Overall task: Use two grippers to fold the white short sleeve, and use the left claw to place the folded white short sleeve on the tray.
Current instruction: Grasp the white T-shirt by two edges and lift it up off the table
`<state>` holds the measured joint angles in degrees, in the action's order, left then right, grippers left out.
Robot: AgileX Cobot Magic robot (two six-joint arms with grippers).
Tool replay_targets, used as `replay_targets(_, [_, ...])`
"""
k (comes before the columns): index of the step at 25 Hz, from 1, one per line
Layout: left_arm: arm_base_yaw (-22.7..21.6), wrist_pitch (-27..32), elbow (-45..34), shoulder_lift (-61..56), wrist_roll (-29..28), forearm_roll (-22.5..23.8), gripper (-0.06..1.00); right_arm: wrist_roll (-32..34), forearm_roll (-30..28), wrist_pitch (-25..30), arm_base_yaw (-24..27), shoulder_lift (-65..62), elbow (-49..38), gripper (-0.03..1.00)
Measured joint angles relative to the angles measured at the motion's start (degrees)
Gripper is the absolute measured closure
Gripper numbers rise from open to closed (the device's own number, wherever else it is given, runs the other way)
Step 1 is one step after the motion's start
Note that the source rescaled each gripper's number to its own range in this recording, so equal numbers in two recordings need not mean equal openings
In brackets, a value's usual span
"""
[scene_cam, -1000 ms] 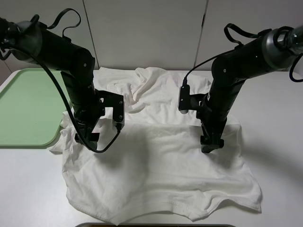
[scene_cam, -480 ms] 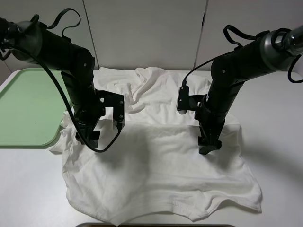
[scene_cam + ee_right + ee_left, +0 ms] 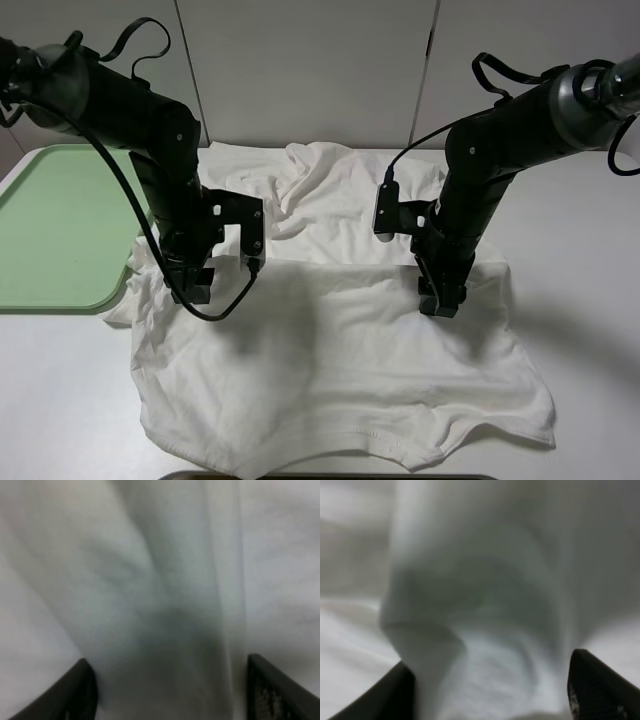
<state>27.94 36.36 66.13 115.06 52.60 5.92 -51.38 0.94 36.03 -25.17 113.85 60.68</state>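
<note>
A: Status?
B: White short sleeve [image 3: 330, 350] is spread on the table [image 3: 60, 400], centre to bottom of frame, upper part rumpled. No finished fold is seen.
A: Claws?
B: Left claw [image 3: 190, 285] is set on the cloth centre left, right claw [image 3: 440, 300] centre right. On both, fingers [image 3: 600, 685] [image 3: 280, 690] are seen apart, with a cloth ridge between. No pinch confirmed.
A: Remaining?
B: Judged nearly all: the 2-claw fold, then placement on the tray [image 3: 50, 230], upper left.
</note>
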Motion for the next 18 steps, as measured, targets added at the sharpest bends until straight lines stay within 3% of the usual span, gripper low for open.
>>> replay_targets(7, [0.00, -2.05, 0.00, 0.11, 0.00, 0.41, 0.36, 0.00, 0.00, -0.24, 0.00, 0.00, 0.00, 0.30])
replay_targets(15, [0.00, -2.05, 0.00, 2.14, 0.00, 2.20, 0.43, 0.00, 0.10, -0.23, 0.00, 0.00, 0.00, 0.30])
replay_targets(18, [0.00, -2.05, 0.00, 2.14, 0.00, 2.37, 0.50, 0.00, 0.21, -0.23, 0.00, 0.00, 0.00, 0.31])
